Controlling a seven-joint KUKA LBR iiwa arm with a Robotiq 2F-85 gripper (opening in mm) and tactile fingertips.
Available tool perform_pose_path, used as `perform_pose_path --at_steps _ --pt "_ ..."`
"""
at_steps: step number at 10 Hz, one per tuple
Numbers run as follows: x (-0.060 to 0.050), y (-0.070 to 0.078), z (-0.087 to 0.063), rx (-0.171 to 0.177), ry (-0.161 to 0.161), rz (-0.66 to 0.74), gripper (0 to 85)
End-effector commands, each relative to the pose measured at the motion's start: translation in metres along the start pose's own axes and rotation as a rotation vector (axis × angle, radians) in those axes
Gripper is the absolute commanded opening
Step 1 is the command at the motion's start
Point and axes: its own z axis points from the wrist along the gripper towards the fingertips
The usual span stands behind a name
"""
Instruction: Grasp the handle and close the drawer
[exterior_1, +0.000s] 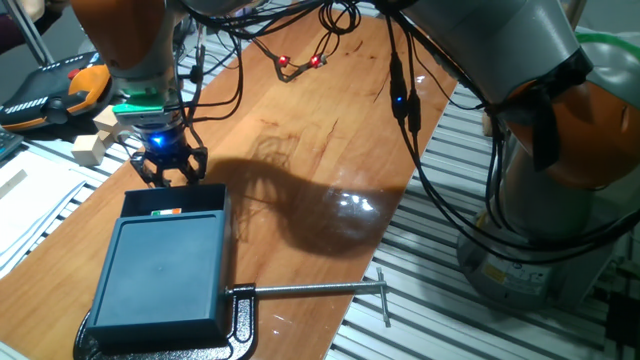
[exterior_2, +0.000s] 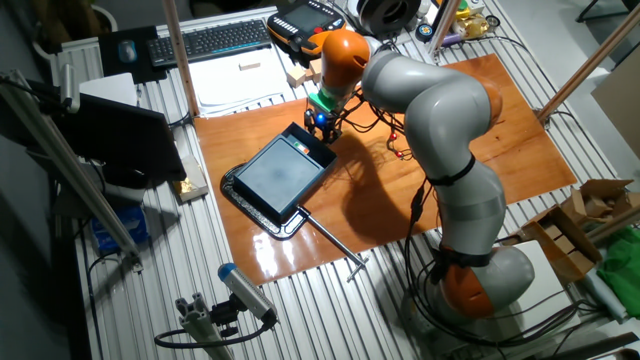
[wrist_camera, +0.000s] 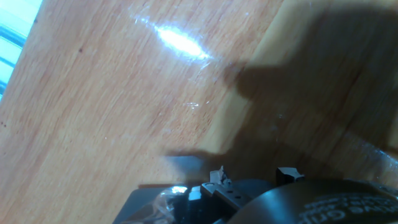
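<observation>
Drawer: shallow dark teal plastic drawer (exterior_1: 175, 213) slightly open from its flat-topped box (exterior_1: 160, 275), on the wooden surface (exterior_1: 330, 130)
Fingers: black two-finger gripper (exterior_1: 170, 178) spread narrowly, holding the drawer at its front wall

No text, label or number can be read except part of the lettering on the gripper.

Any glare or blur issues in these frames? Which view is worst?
Hand view is worst: soft focus, a glare streak on the table, heavy shadow at right. One fixed view: arm shadow and a glare patch beside the drawer, gripper sharp. The other fixed view: arm shadow and table glare too, sharp.
</observation>
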Motion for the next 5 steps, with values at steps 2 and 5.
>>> perform_pose_path --at_steps 2,5 --pt "0.0030 0.0014 0.0020 -0.002 0.007 -0.006 2.0" --pt "0.0076 0.0030 0.0030 -0.001 0.005 -0.010 2.0"
